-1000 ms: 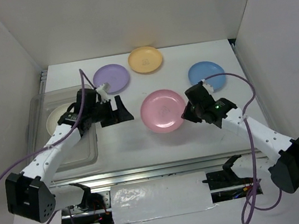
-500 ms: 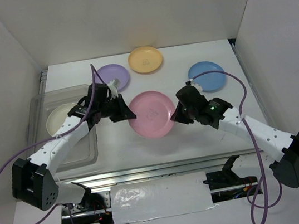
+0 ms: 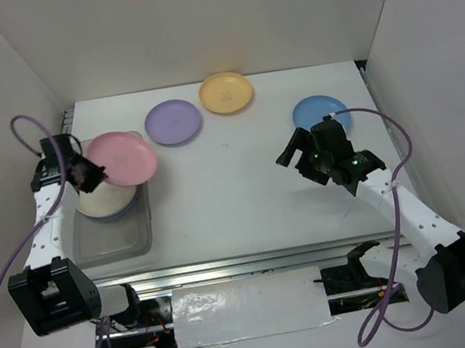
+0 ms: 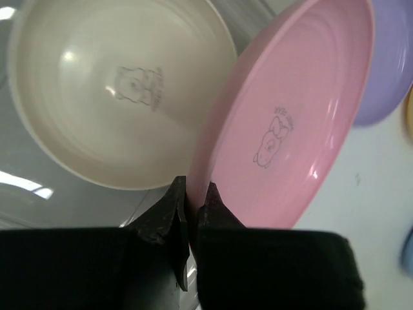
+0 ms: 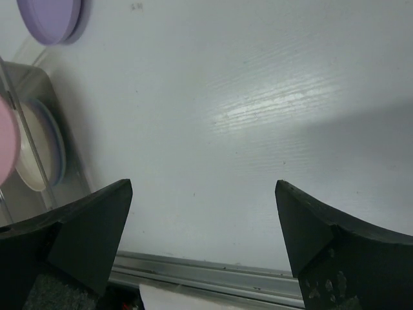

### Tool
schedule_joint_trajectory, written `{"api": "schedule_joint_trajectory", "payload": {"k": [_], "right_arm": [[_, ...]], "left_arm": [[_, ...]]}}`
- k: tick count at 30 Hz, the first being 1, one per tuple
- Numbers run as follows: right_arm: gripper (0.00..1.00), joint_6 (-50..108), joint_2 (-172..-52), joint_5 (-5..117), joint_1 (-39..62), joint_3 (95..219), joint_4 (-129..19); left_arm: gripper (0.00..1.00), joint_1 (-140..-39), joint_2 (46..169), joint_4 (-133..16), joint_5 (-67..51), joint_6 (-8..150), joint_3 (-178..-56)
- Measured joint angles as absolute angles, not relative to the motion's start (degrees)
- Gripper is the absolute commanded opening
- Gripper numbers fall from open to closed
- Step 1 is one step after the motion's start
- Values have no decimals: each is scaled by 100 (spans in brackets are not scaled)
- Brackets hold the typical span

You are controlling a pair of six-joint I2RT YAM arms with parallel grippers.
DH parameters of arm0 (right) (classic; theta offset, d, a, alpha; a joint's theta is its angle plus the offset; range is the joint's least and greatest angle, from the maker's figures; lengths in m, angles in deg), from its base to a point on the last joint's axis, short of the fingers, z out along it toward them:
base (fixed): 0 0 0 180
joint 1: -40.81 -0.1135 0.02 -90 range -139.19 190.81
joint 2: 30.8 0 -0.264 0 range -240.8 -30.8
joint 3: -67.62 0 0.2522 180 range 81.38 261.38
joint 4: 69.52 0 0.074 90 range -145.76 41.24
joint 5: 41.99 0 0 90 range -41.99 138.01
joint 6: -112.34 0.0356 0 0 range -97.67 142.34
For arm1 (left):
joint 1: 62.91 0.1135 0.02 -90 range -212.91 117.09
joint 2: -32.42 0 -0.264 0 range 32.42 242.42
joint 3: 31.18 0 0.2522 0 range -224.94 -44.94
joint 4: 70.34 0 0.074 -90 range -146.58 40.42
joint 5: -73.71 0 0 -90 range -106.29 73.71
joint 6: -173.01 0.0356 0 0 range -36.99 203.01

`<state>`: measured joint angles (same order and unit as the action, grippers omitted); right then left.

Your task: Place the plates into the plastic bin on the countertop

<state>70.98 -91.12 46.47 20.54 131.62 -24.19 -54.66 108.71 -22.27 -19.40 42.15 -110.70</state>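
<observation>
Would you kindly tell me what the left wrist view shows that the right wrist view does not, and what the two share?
Left wrist only: the left gripper shut on the rim of the tilted pink plate, and the small cartoon prints on that plate and on the cream plate. Right wrist only: the right gripper, wide open with nothing between its fingers, and the metal rail. Both: the cream plate in the plastic bin, the pink plate, a lilac plate and some white countertop.
</observation>
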Motion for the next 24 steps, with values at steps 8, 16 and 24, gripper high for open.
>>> {"api": "schedule_joint_trajectory", "payload": {"k": [8,16,24], "right_arm": [[100,6556,-9383,5478,2327,13105,-2740],[100,6219,-9387,6000,2679,13013,-2939],[100,6138,-9324,6184,2736,12978,-2963]], "left_arm": [[0,-3866,11033,-2317,-1713,4077,-10792],[75,-3370,11730,-2474,-1295,4134,-10591],[99,-3641,11134,-2234,-1597,4158,-10648]]}}
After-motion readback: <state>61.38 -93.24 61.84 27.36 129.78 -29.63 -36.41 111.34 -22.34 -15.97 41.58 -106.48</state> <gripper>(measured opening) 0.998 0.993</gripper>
